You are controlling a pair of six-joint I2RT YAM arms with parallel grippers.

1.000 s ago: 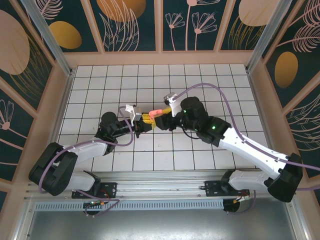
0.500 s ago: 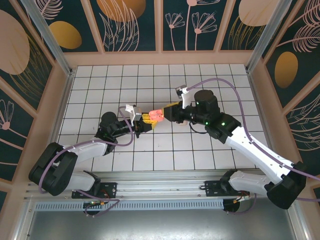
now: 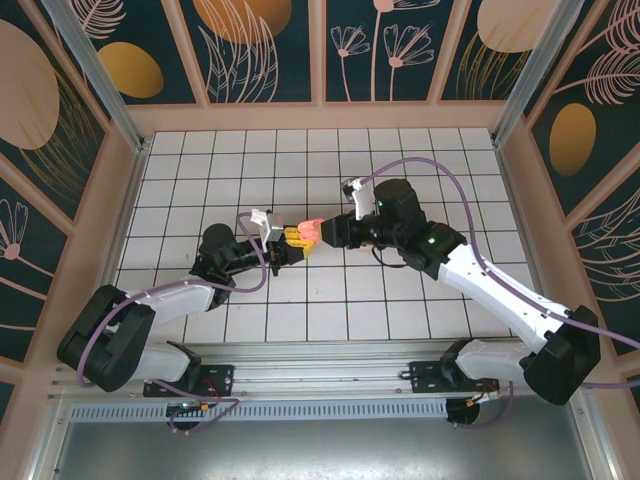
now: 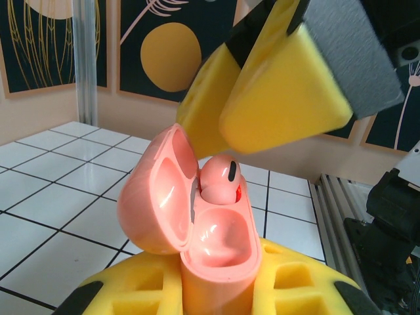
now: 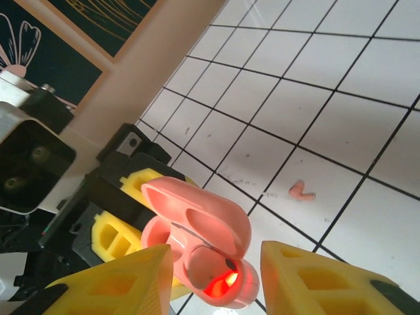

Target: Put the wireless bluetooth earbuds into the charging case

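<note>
The pink earbud (image 4: 220,180) sits in the body of the salmon-pink charging case (image 4: 210,243), close to the hinge, its rounded head with a black oval mark standing above the rim. I see the hollow beside it bare. The lid of the case is swung open and stands nearly upright in the left wrist view. A red light (image 5: 223,282) glows at the front of the case body in the right wrist view. The left gripper (image 4: 216,289) is clamped on the lower body of the case, its yellow pads pressed against both sides, and holds the case above the tiled table (image 3: 400,160). The right gripper (image 5: 215,279) hangs just over the open case with its yellow fingers (image 5: 321,282) partly spread. I see nothing held between them, and cannot tell whether they touch the case. A second pink earbud (image 5: 302,191) lies on a white tile, well apart from the case. From the overhead camera I read the two grippers meeting tip to tip near the middle of the table, with the case (image 3: 308,230) between them.
</note>
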